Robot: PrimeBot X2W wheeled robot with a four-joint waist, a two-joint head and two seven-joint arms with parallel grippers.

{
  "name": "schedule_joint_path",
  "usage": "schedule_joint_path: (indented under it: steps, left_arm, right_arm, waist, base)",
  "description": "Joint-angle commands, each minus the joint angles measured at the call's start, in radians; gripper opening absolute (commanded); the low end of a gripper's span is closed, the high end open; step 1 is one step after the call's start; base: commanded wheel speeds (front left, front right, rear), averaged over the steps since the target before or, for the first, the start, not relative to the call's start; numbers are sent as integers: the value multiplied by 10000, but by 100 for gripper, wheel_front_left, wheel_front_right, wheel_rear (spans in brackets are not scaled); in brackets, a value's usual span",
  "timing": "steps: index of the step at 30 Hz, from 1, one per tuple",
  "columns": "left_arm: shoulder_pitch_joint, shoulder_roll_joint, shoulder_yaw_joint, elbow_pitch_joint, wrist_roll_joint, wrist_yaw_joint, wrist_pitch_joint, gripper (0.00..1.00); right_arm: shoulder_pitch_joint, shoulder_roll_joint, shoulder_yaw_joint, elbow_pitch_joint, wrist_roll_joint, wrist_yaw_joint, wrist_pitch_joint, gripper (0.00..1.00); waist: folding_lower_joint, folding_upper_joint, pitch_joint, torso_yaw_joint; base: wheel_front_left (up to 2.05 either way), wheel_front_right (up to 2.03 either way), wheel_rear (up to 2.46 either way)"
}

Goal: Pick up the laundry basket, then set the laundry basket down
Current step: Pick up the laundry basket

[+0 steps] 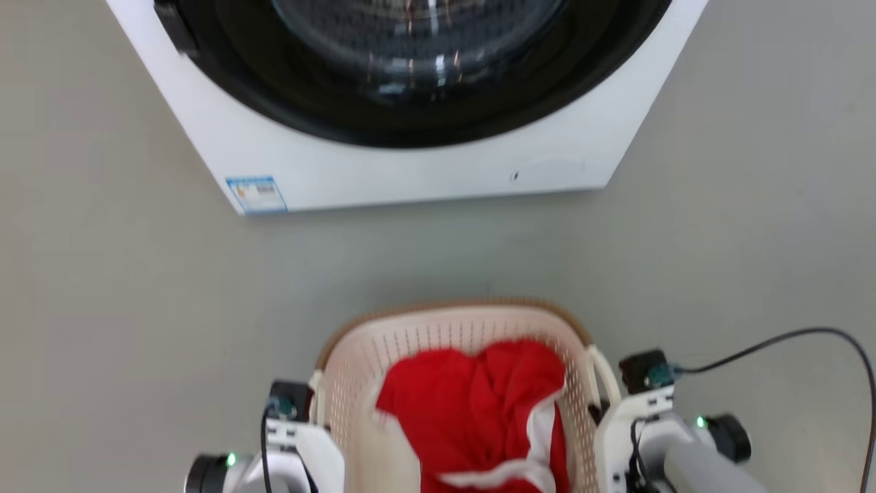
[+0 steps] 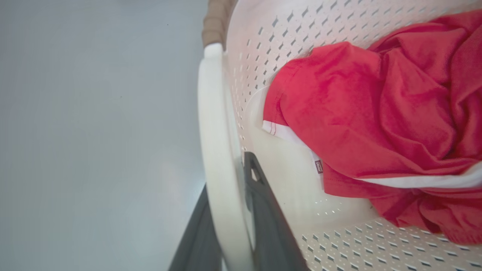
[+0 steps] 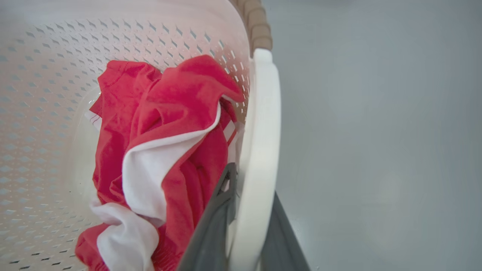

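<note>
The laundry basket (image 1: 472, 329), cream-white and perforated with a brown woven rim, sits low in the middle of the head view and holds a red and white garment (image 1: 479, 411). In the left wrist view my left gripper (image 2: 229, 214) is shut on the basket's white loop handle (image 2: 211, 124), one dark finger on each side. In the right wrist view my right gripper (image 3: 248, 214) is shut the same way on the other white loop handle (image 3: 261, 131). I cannot tell whether the basket rests on the floor or hangs above it.
A white front-loading washer (image 1: 424, 171) with a dark round door stands straight ahead on the grey floor (image 1: 109, 274), a stretch of floor away from the basket. A black cable (image 1: 787, 339) loops from my right wrist at the lower right.
</note>
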Motion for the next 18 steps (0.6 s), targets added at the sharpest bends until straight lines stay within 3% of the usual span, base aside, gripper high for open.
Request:
schedule_joint_path:
  steps: [1,18]
  left_arm:
    - [112,140,15,-166,24,11,-92,0]
    - [2020,139,-1533,-1170,-1017,582,505,0]
  right_arm:
    - [232,189,380,-236,26,165,109,0]
    - [1639,189,1232,-189,828,165,807,0]
  waist:
    - [0,0,-722,-147]
    - [0,0,-2817,83]
  base:
    - [0,0,0]
    - [0,0,0]
